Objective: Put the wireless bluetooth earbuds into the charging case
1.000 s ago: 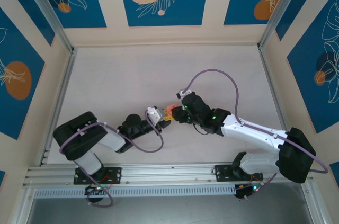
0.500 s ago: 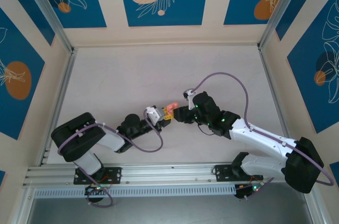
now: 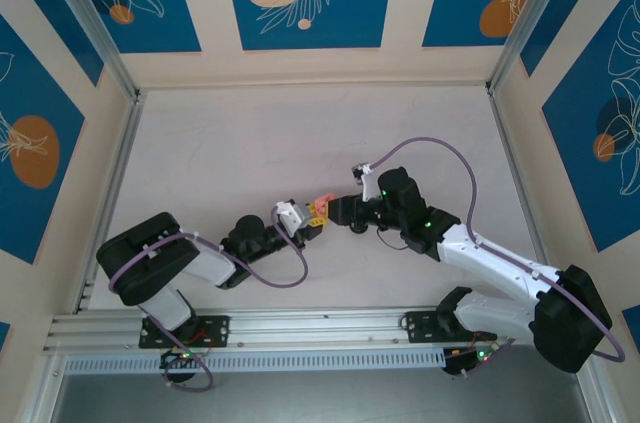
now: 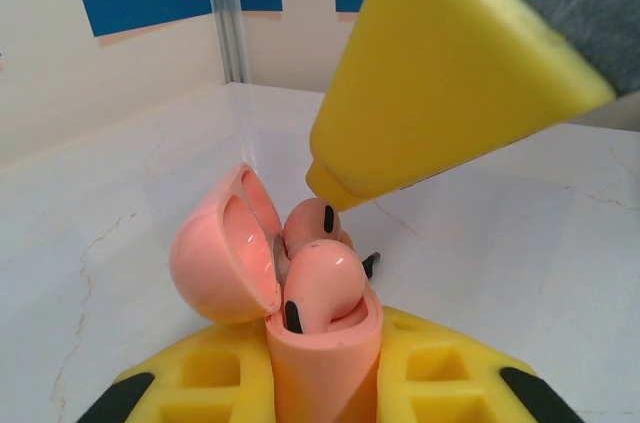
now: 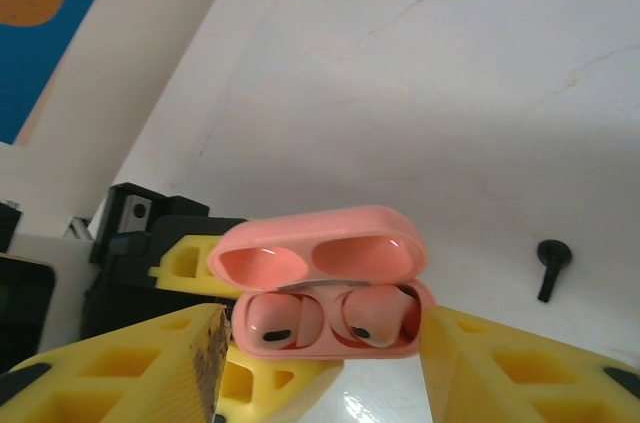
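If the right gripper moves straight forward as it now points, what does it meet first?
The right gripper would likely meet the open charging case first, held by the left gripper; depth is unclear.

Left gripper (image 3: 311, 222) is clamped on the charging case (image 3: 320, 206). Right gripper (image 3: 340, 211) is held facing it, jaws parted.

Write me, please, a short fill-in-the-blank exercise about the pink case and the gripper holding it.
1. The small salmon-pink rounded plastic charging case has its lid ____.
2. ____ pink earbuds sit inside it.
3. The left gripper is shut on the ____.
Missing words: open; two; case.
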### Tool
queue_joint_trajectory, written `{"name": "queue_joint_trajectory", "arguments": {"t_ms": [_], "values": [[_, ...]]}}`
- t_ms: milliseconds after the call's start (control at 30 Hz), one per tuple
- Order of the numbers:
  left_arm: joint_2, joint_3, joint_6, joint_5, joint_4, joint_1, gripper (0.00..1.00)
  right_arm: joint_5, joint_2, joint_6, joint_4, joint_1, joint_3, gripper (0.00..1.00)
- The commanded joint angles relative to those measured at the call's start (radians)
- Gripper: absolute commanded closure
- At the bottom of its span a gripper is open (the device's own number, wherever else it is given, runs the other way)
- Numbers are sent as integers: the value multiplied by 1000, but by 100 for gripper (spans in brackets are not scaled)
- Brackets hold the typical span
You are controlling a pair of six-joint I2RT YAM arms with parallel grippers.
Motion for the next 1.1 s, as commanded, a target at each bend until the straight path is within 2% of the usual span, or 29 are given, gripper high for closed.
{"name": "queue_joint_trajectory", "arguments": {"t_ms": [0, 233, 400, 533, 700, 933, 1067], "values": [[-11, 10, 6, 6, 53, -17, 91, -61, -21, 17, 34, -13, -10, 46], [-20, 7, 10, 21, 53, -17, 91, -82, -75, 10, -34, -61, 0, 49], [-35, 7, 15, 93, 53, -18, 91, -217, -128, -22, -100, -150, 20, 53], [-46, 6, 2, 143, 53, -17, 91, -372, -150, -110, -131, -230, 26, 53], [-63, 7, -36, 205, 52, -18, 90, -557, -185, -301, -173, -308, 56, 49], [-63, 26, -75, 304, 52, -17, 91, -763, -161, -682, -338, -385, 141, 44], [-60, 29, -76, 324, 53, -18, 91, -803, -158, -894, -448, -389, 169, 28]]}}
